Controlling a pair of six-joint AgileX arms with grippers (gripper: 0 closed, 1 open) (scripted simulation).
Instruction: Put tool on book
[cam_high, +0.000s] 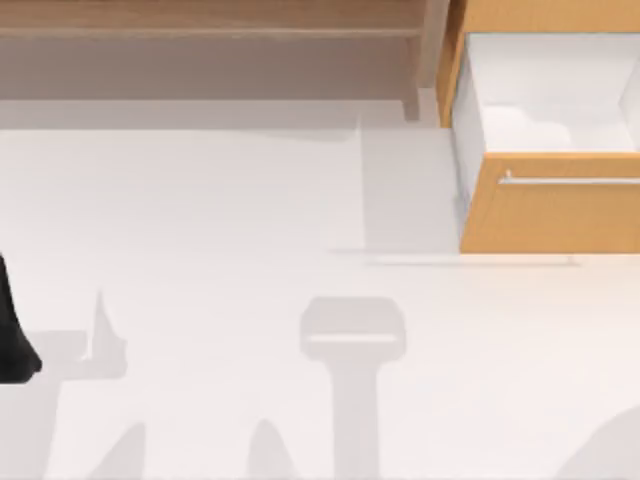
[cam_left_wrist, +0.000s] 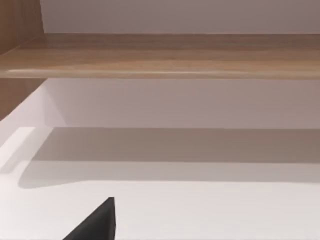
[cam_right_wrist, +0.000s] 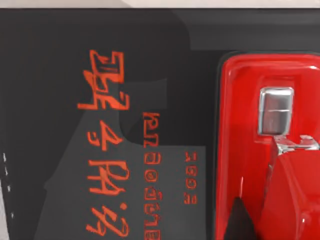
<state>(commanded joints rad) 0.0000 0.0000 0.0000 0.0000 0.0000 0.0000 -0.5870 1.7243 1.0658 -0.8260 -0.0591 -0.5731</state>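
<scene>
Glossy red tool (cam_right_wrist: 250, 150) on matte black book (cam_right_wrist: 100, 75) (orange lettering).

Frame edges cut off the red tool (cam_right_wrist: 250, 150) and book (cam_right_wrist: 100, 125).

Top view looks down on the table (cam_high: 200, 220) at a slant; right wrist view hangs very close above the book (cam_right_wrist: 100, 75).

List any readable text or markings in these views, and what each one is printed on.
Large orange characters down the dark book cover, right wrist view: stylised glyphs, not readable.
Two smaller orange columns beside them: too blurred to read.
Red tool lying on the cover: no text.
Wooden drawer and shelf: no text.
</scene>
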